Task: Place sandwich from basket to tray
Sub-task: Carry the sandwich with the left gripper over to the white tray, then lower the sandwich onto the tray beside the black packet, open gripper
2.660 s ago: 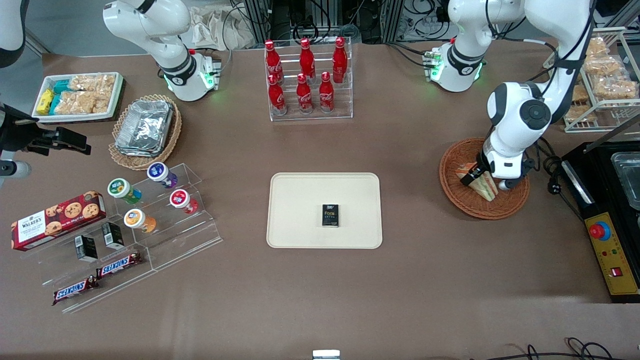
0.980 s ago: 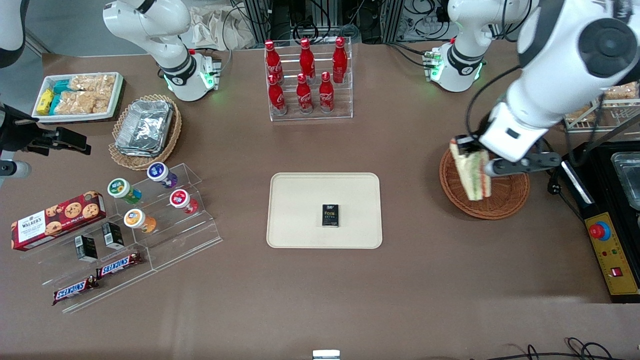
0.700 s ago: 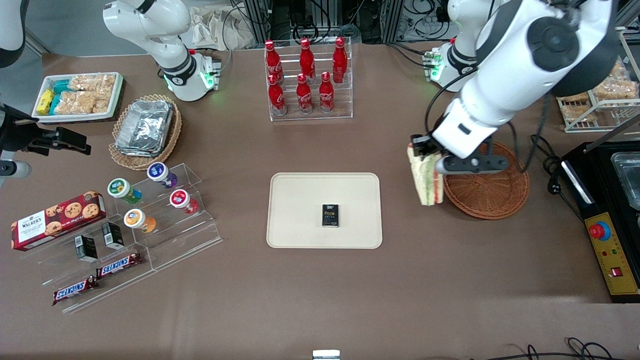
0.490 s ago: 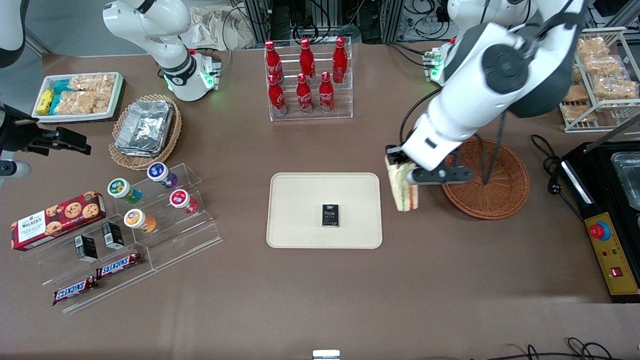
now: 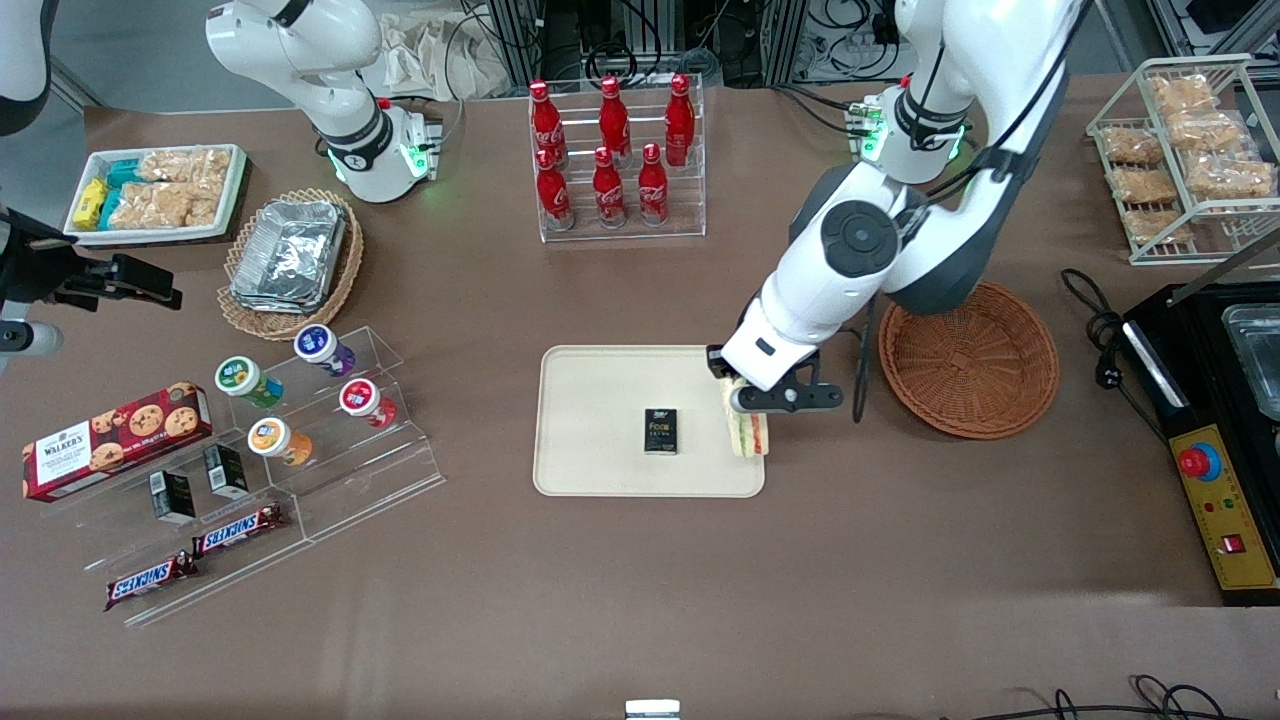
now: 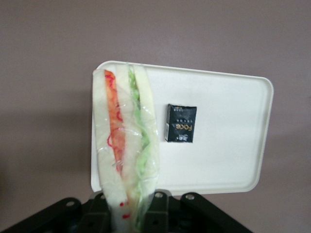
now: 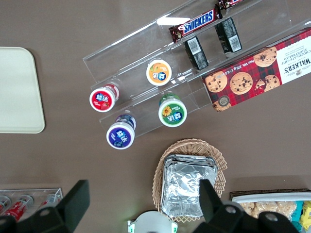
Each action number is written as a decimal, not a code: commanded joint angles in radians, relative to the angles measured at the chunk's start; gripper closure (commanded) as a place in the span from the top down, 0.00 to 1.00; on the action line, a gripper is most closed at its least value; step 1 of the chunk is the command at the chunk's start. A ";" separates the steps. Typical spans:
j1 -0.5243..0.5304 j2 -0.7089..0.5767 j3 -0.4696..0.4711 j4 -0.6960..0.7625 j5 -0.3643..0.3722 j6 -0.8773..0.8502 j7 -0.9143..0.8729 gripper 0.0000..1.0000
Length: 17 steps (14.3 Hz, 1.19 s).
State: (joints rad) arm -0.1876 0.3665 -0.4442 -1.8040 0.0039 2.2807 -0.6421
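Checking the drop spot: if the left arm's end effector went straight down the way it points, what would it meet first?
Probably the tray. The end effector, shut on the sandwich, points down over the tray's edge nearest the basket; the sandwich tip would touch first, beside the black box.

I saw the left arm's tool holding the clear-wrapped triangular wedge sandwich above the edge of the flat rectangular cream-beige tray toward the working arm's end. The small black box lay on that tray beside the sandwich. The round reddish-brown wicker basket sat on the brown counter, nearer the working arm's end.
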 commanded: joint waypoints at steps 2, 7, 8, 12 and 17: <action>-0.021 0.055 0.002 -0.087 0.098 0.132 0.018 0.00; -0.018 0.158 0.009 -0.084 0.183 0.197 0.006 0.00; -0.018 0.170 0.009 -0.084 0.194 0.198 0.006 0.00; -0.018 0.200 0.010 -0.084 0.226 0.217 -0.016 0.29; -0.018 0.201 0.010 -0.071 0.234 0.217 -0.037 1.00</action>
State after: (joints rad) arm -0.2038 0.5620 -0.4341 -1.8935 0.2126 2.4875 -0.6428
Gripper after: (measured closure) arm 0.388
